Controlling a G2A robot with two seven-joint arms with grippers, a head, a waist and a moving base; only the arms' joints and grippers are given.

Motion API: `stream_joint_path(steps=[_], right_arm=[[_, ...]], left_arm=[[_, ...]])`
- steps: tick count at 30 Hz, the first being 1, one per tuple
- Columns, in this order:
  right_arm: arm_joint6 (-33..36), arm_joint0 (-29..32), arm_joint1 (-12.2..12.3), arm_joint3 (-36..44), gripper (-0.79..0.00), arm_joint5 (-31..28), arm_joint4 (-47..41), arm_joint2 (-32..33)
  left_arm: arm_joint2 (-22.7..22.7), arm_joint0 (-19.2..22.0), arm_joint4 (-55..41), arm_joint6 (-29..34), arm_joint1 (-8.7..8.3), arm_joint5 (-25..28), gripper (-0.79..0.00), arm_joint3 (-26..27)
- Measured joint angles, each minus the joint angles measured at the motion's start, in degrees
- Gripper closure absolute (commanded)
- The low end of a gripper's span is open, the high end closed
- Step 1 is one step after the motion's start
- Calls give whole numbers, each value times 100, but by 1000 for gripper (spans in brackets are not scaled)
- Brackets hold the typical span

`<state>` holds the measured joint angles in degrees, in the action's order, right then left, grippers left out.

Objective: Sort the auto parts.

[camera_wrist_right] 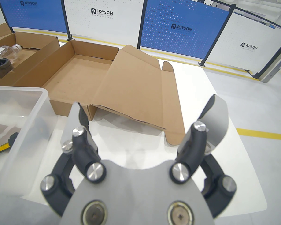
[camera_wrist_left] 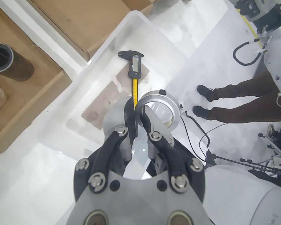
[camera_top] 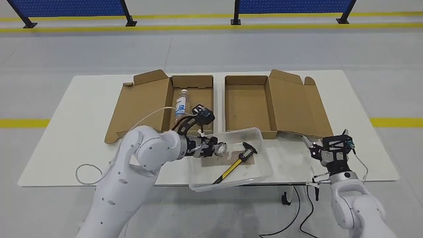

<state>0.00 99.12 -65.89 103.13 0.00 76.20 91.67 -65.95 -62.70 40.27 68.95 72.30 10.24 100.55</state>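
Top view first: left gripper [camera_top: 213, 147] clamped on a silver metal ring [camera_top: 221, 149], hanging over one end of a clear plastic bin [camera_top: 262, 132]. Down in the bin, just past the gripper, a black-and-yellow digital caliper [camera_top: 238, 162]. Beyond the gripper, an open brown cardboard box [camera_top: 158, 99] with a clear plastic bottle [camera_top: 182, 102] inside. Well across the bin from it, the right gripper [camera_top: 328, 147], raised over the white desk [camera_top: 86, 125], close to a second open cardboard box [camera_top: 250, 102].

Over to the left wrist: left gripper [camera_wrist_left: 138, 113] nearly closed, pinching the ring's [camera_wrist_left: 159, 94] wall, one finger inside the hoop, one outside. Held clear above the bin [camera_wrist_left: 100, 50]. Caliper [camera_wrist_left: 134, 66] straight ahead of the fingertips and lower, flat on a brown sheet [camera_wrist_left: 103, 104] on the bin floor. Off to the side, a dark cylindrical sleeve [camera_wrist_left: 11, 64] upright in the first box [camera_wrist_left: 44, 83].

Right wrist now: right gripper [camera_wrist_right: 146, 108] spread wide, nothing between the fingers. Directly ahead, the second box [camera_wrist_right: 84, 71], its flap folded out toward the gripper. Bin [camera_wrist_right: 25, 108] close alongside.
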Motion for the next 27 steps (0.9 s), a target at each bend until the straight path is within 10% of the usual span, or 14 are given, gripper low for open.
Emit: stream_joint_path(steps=[27], right_arm=[[0,0,0,0,-785,0,0,0]], left_arm=[[1598,1530,117,-1679,434,-270,0,-2118]])
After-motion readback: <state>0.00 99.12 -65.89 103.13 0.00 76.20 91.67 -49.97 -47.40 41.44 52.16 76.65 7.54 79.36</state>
